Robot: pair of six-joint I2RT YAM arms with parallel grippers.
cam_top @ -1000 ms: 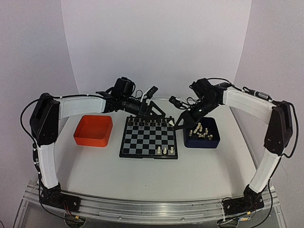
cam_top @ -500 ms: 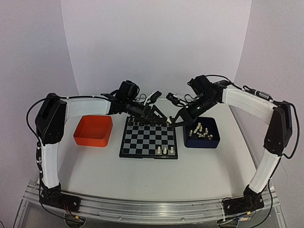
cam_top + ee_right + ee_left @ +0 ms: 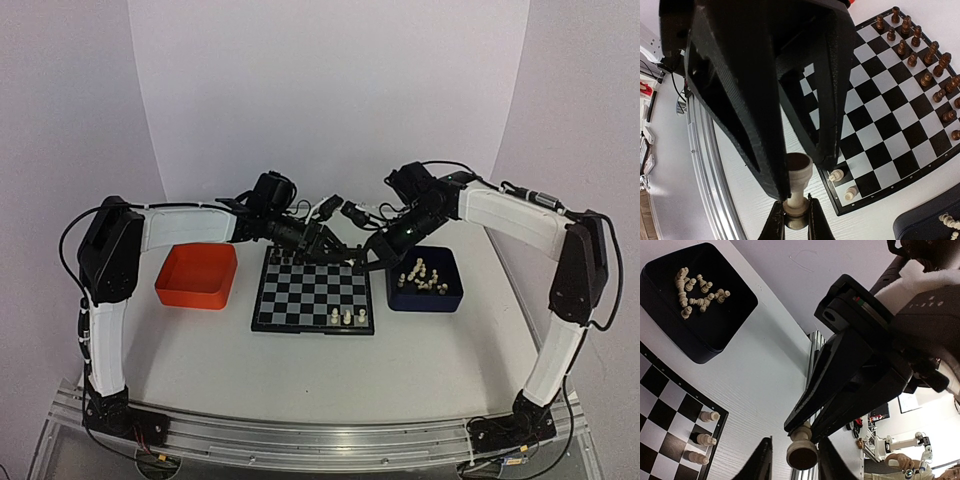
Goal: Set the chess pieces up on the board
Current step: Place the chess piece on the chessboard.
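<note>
Above the far right corner of the board (image 3: 300, 296), my two grippers meet tip to tip. My right gripper (image 3: 796, 221) is shut on the head of a cream chess piece (image 3: 799, 172). In the left wrist view the piece's round base (image 3: 801, 454) hangs between the fingers of my left gripper (image 3: 796, 461). Those fingers flank the base closely, and a gap shows on one side. Three cream pieces (image 3: 347, 317) stand on the board's near row and dark pieces (image 3: 300, 259) on the far row. More cream pieces (image 3: 422, 275) lie in the dark blue tray (image 3: 425, 299).
An orange tray (image 3: 197, 275) sits left of the board with nothing showing in it. The dark blue tray stands a little to the right of the board. Both arms reach in over the far side of the table.
My left gripper has moved right to the right gripper and its jaws have narrowed around the held piece. The right gripper has shifted slightly left, still shut on the piece.
</note>
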